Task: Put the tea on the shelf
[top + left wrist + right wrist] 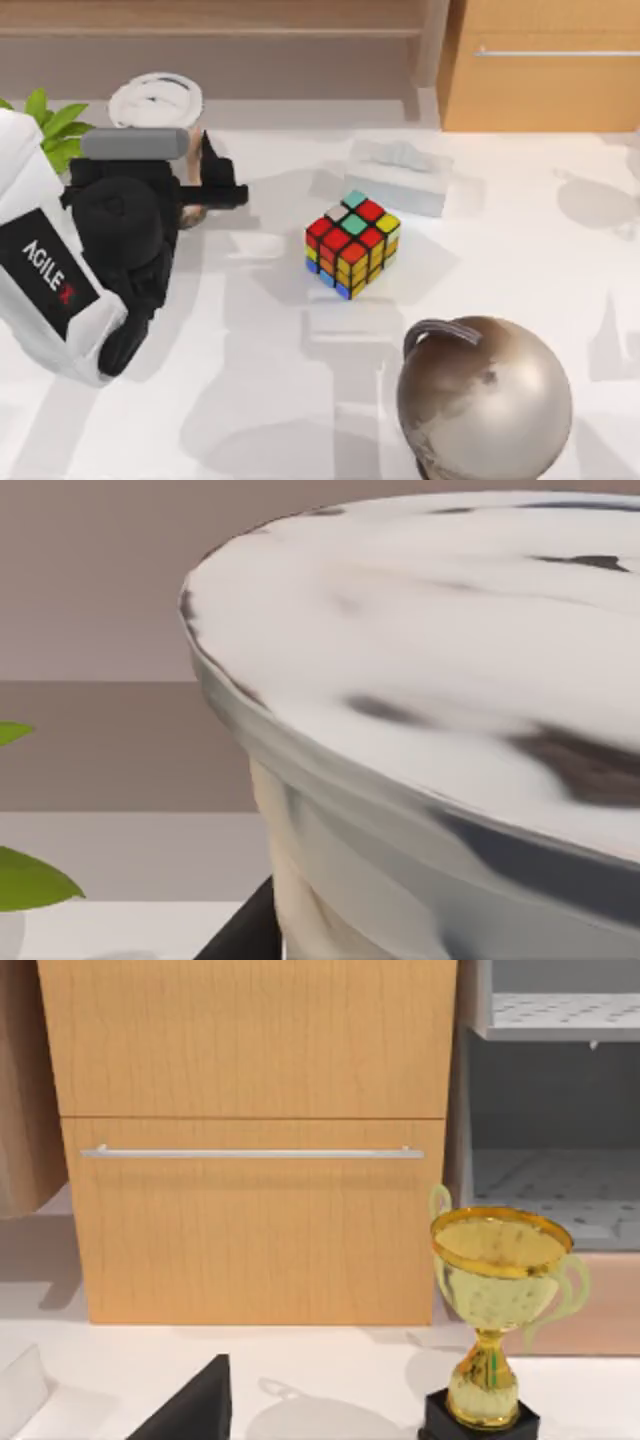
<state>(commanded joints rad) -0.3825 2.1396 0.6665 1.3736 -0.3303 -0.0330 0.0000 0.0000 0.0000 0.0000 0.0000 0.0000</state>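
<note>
Currently left gripper [195,190] clenched on tea [156,100], far-left bench [250,400], just short of shelf [210,32] edge; cube [352,245] well right.

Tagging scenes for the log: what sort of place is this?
Likely a mock home or office tabletop in simulation: a white table with a puzzle cube, globe and trophy, backed by a wooden shelf and cabinet.
</note>
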